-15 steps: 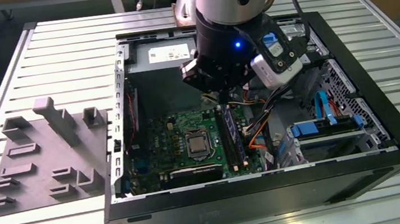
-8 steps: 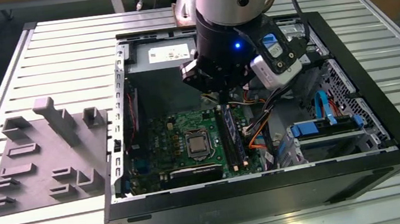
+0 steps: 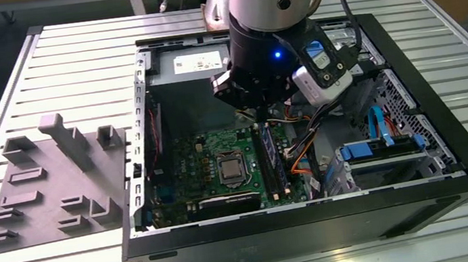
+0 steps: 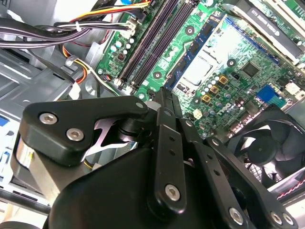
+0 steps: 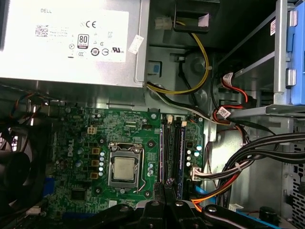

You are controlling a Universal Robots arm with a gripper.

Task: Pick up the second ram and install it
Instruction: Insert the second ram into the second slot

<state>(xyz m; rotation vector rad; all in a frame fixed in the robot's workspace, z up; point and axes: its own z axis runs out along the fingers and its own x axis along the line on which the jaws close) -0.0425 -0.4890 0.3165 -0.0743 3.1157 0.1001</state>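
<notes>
Dark blue and thin, the second ram stands on edge in a black slot rail beside the square silver processor socket on the green motherboard. The black metal gripper hangs just above the ram's end nearer the power supply, its fingertips pressed together. The exterior view takes in a grey plastic fixture on the ribbed aluminium table. The first wrist view shows the flat silver power supply.

Open black computer case on a slatted metal table, green motherboard directly beneath the gripper, processor socket near it, silver power supply farther off, black fan close by, grey fixture tray well apart, outside the case.
</notes>
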